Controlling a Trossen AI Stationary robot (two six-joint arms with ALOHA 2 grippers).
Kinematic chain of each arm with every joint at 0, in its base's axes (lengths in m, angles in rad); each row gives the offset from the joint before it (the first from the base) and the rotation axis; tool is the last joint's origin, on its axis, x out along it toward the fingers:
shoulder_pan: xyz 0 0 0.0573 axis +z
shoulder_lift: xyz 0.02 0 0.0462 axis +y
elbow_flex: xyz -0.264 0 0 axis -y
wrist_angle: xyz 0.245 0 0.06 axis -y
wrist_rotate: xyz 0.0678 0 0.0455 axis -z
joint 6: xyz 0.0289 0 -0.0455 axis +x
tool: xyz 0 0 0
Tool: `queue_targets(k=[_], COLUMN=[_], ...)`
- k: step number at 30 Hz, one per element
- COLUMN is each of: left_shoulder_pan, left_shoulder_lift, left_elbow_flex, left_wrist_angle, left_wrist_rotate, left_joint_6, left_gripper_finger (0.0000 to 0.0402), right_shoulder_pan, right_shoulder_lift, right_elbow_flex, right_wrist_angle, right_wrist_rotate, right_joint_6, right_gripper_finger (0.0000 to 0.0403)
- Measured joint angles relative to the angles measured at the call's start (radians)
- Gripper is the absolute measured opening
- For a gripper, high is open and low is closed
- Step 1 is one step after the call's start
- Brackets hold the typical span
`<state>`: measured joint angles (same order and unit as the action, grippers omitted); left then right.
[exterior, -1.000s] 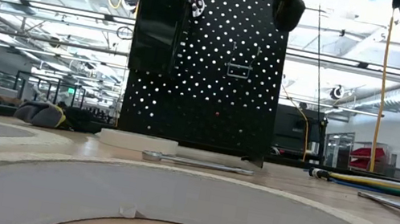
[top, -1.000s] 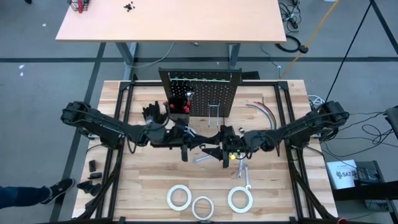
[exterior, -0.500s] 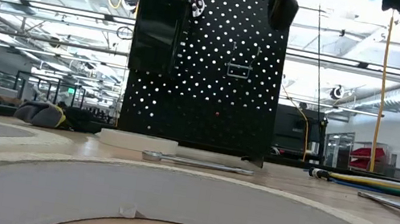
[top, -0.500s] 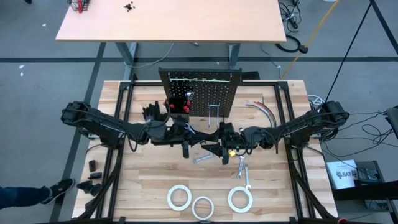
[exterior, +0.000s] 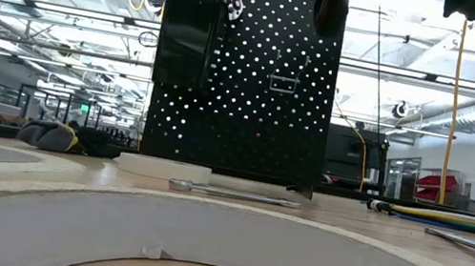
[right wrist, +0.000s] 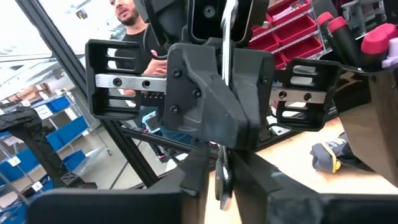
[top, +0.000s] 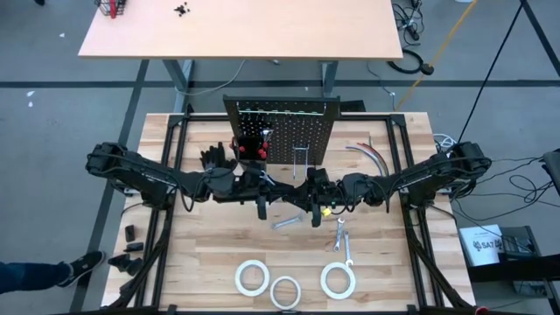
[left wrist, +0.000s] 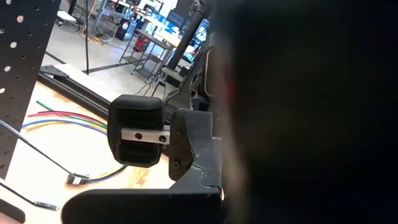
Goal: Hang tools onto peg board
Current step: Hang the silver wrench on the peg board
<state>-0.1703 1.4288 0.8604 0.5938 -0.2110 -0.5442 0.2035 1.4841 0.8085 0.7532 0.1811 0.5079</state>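
- Wrench (right wrist: 226,31), a thin silver one, stands upright between my two grippers. Its upper part is clamped in my left gripper and its lower end sits between the fingers of my right one.
- Black gloves (top: 214,158) lie just past my left gripper, on its outer side, next to the left edge of the peg board.
- My left gripper (top: 273,195) is clenched on the wrench. It hangs above the middle of the table (top: 201,254), facing my right gripper, with the two nearly touching.
- The peg board (top: 280,129) stands upright just beyond both grippers. Its small black bin (top: 248,144), nearer my left gripper, holds red-handled screwdrivers (top: 261,150). A bare metal hook (top: 302,159) juts out nearer my right gripper.
- A second wrench (top: 285,223) lies flat on the table right below the spot where my grippers meet, on the side away from the board.
- My right gripper (top: 308,198) is pinched onto the lower end of the upright wrench, directly opposite my left.
- Another wrench (top: 340,234) lies on the table close under my right gripper, slightly toward its outer side.
- Thin coloured cables curve on the table beyond my right gripper, beside the right edge of the board.
- Three white tape rolls (top: 285,291) sit in a row well away from both grippers, on the side of the table opposite the board.
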Motion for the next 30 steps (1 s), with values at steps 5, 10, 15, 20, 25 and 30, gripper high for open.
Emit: queue_targets(k=[5, 10, 15, 20, 25, 30], left_shoulder_pan=[0.0, 0.0, 0.002, 0.003, 0.006, 0.008], left_shoulder_lift=[-0.001, -0.001, -0.013, -0.079, -0.149, -0.176], left_elbow_flex=[0.0, 0.0, 0.0, 0.002, 0.002, -0.002], left_wrist_angle=[0.0, -0.002, -0.049, -0.202, -0.324, -0.486], left_wrist_rotate=[0.0, 0.001, 0.02, 0.007, 0.005, 0.008], left_joint_6=[0.009, 0.055, 0.117, 0.14, 0.143, 0.138], left_gripper_finger=[0.0003, 0.0032, 0.0079, 0.0112, 0.0118, 0.0118], right_shoulder_pan=[0.0, 0.0, 0.0, -0.002, -0.002, 0.0], right_shoulder_lift=[0.0, 0.0, -0.001, -0.014, -0.041, -0.074], right_elbow_flex=[0.0, 0.0, 0.0, 0.0, 0.0, 0.0], right_wrist_angle=[0.0, 0.0, -0.003, -0.022, -0.059, -0.043], right_wrist_rotate=[0.005, 0.004, -0.005, 0.003, 0.038, 0.048], right_joint_6=[-0.042, -0.052, -0.053, -0.053, -0.077, -0.117], right_gripper_finger=[0.0011, 0.0007, 0.0007, 0.0007, 0.0007, 0.0007])
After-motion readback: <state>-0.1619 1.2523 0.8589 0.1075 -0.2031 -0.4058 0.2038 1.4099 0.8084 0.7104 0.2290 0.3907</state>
